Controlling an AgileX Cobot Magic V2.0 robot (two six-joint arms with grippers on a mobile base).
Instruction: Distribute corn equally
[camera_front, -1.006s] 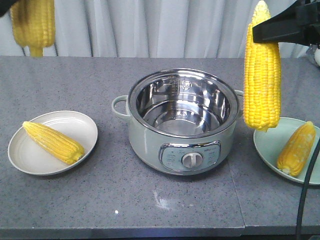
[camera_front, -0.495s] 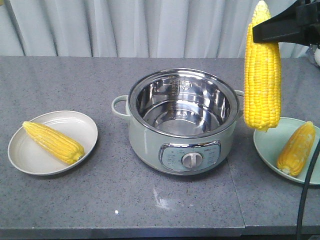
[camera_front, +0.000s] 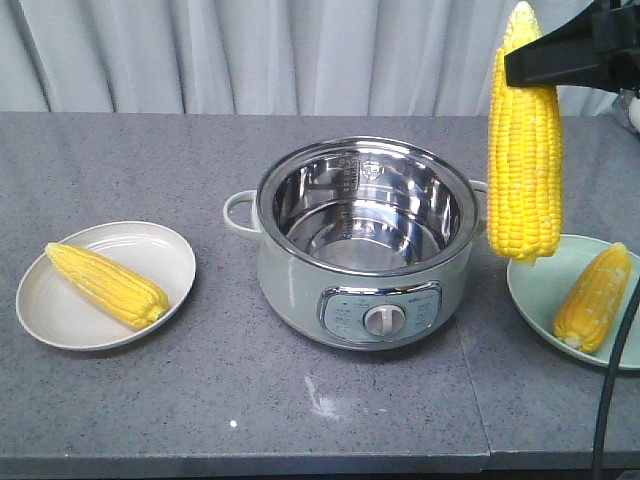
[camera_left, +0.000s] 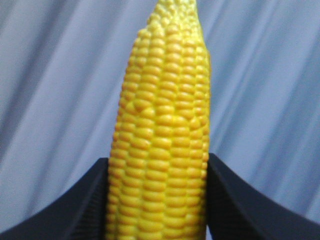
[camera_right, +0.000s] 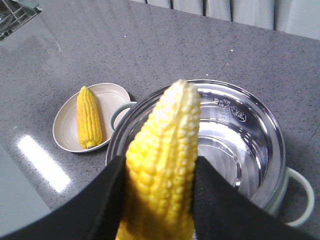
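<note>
My right pincer (camera_front: 528, 66): clamped on a cob, one black jaw on each side of it just under the pointed tip.
My hanging cob (camera_front: 523, 170): upright, tip up and blunt end down, with most of its length below my jaws.
The pot (camera_front: 365, 240): below my right pincer and to its left. The steel bowl is open, with nothing visible in it, and the dial faces the front camera. From my right wrist it lies just beyond the hanging cob.
The green plate (camera_front: 535, 290): beneath my right pincer. The blunt end of the hanging cob lines up with its far-left rim, and I cannot tell whether they touch.
The cob on the green plate (camera_front: 595, 297): lying slantwise, below my right pincer and slightly to its right.
The cream plate (camera_front: 170, 245): well to the left of my right pincer, on the far side of the pot.
The cob on the cream plate (camera_front: 105, 285): lying diagonally across it.
My left pincer (camera_left: 157, 200): seen only from its own wrist, and closed on another cob, with a dark finger (camera_left: 75, 210) at either flank.
My second held cob (camera_left: 160, 115): rises from between those jaws, tip uppermost, with the pale curtain (camera_left: 50, 75) behind it.
The table (camera_front: 300, 400): grey and speckled, below my right pincer. It carries the pot and both plates.
</note>
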